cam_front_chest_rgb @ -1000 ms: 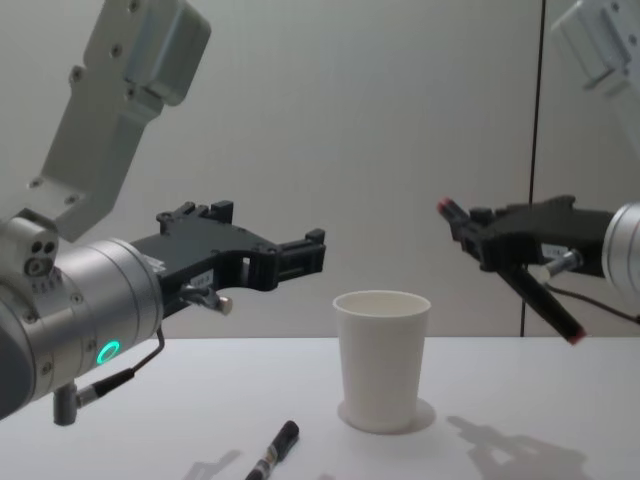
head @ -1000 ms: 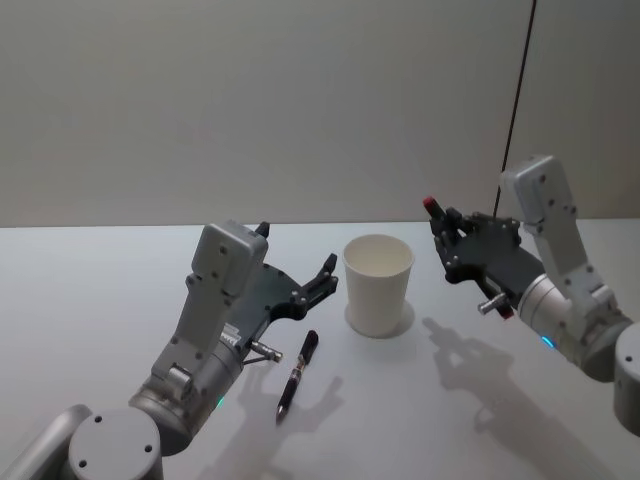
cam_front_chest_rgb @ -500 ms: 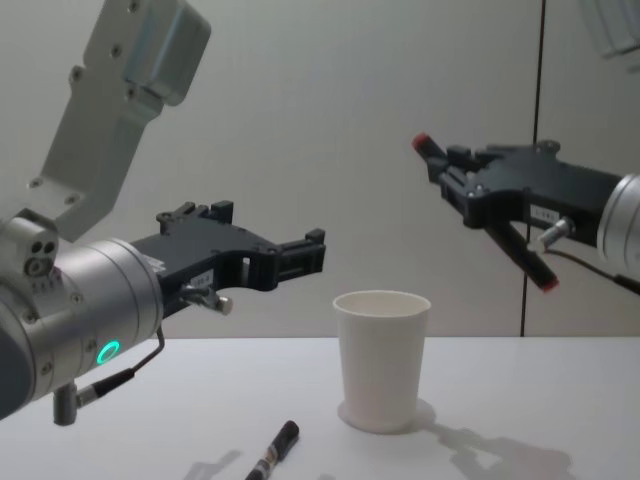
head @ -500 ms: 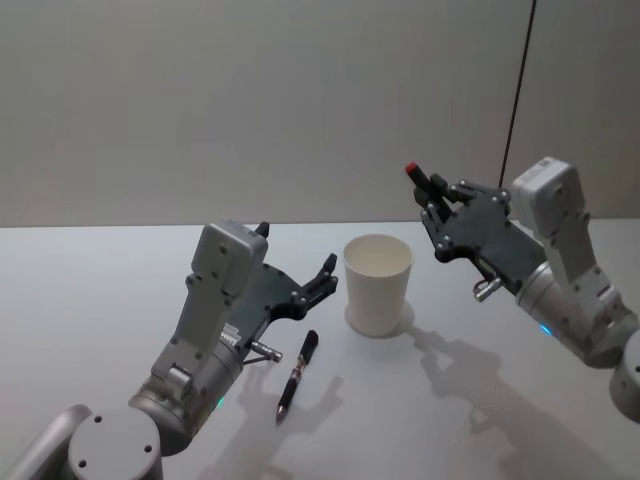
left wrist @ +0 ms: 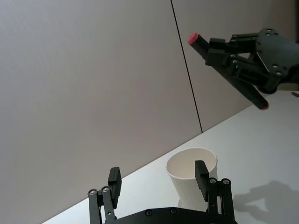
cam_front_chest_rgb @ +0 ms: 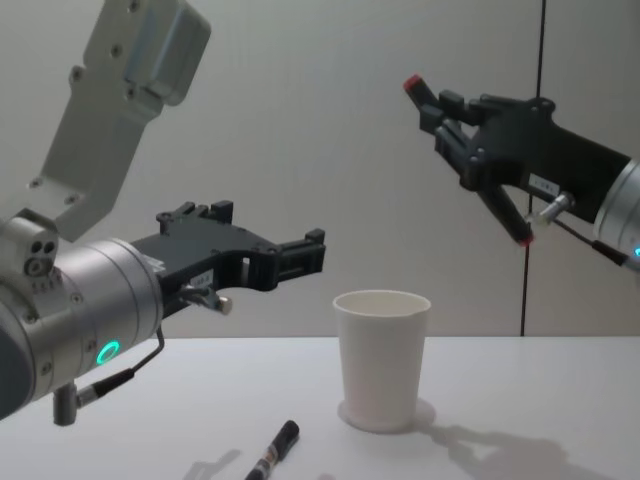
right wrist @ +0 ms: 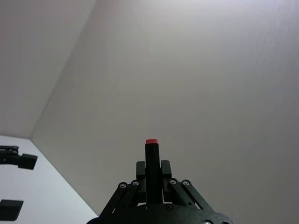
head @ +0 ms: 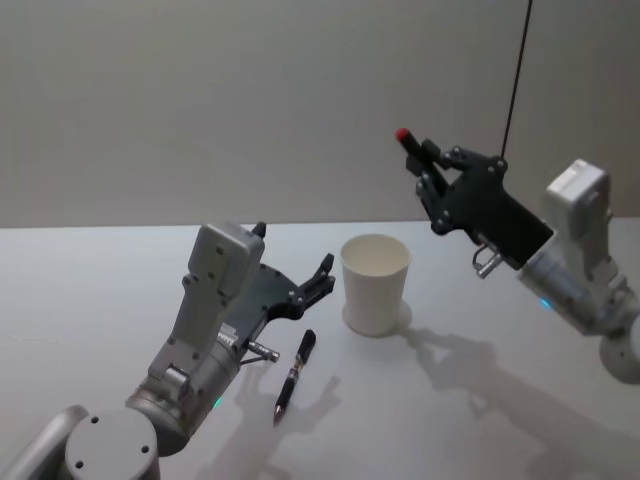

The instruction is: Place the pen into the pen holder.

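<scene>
The pen holder is a white paper cup (head: 375,285) standing upright mid-table, also in the chest view (cam_front_chest_rgb: 381,360). My right gripper (head: 432,178) (cam_front_chest_rgb: 458,140) hangs high, above and right of the cup, shut on a black pen with red ends (cam_front_chest_rgb: 513,222) (right wrist: 151,154) held at a slant. A second black pen (head: 296,372) (cam_front_chest_rgb: 275,452) lies flat on the table, left of and nearer than the cup. My left gripper (head: 293,250) (left wrist: 158,177) hovers open just left of the cup, above that lying pen, with nothing between its fingers.
The white table (head: 470,400) is bare around the cup. A plain grey wall stands behind, with a thin dark vertical line (cam_front_chest_rgb: 534,200) at the right.
My right gripper has lifted the held pen upward and shifted left, closer to above the cup, tilting more. The left arm, cup and lying pen have stayed put.
</scene>
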Robot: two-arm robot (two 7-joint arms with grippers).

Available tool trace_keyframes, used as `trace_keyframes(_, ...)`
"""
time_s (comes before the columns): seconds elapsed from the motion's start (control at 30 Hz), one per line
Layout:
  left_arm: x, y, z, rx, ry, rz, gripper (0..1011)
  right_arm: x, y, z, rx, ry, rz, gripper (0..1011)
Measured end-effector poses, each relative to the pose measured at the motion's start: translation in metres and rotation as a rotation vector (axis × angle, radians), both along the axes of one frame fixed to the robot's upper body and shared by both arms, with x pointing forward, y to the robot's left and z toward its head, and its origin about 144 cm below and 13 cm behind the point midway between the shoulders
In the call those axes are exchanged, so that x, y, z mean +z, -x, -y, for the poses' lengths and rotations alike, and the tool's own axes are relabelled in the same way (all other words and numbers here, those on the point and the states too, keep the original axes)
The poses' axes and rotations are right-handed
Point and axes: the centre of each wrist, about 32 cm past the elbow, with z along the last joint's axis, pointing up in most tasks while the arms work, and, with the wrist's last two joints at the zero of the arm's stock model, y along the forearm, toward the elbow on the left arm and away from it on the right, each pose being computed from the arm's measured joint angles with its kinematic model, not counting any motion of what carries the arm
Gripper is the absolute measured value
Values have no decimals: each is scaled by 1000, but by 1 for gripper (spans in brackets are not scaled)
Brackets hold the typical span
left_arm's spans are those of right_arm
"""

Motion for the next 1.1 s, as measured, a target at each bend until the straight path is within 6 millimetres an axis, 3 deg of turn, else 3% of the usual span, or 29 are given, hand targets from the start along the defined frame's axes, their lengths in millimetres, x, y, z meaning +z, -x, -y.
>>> trace_keyframes(0.3, 0, 0, 0, 0, 0, 0, 1004, -17, -38, 17, 141, -103, 46, 175)
trace_keyframes(0.53, 0, 0, 0, 0, 0, 0, 1004, -26, -57, 27, 225, -174, 47, 175)
trace_keyframes(1.1, 0, 0, 0, 0, 0, 0, 1004, -40, -68, 21, 296, -246, 5, 175)
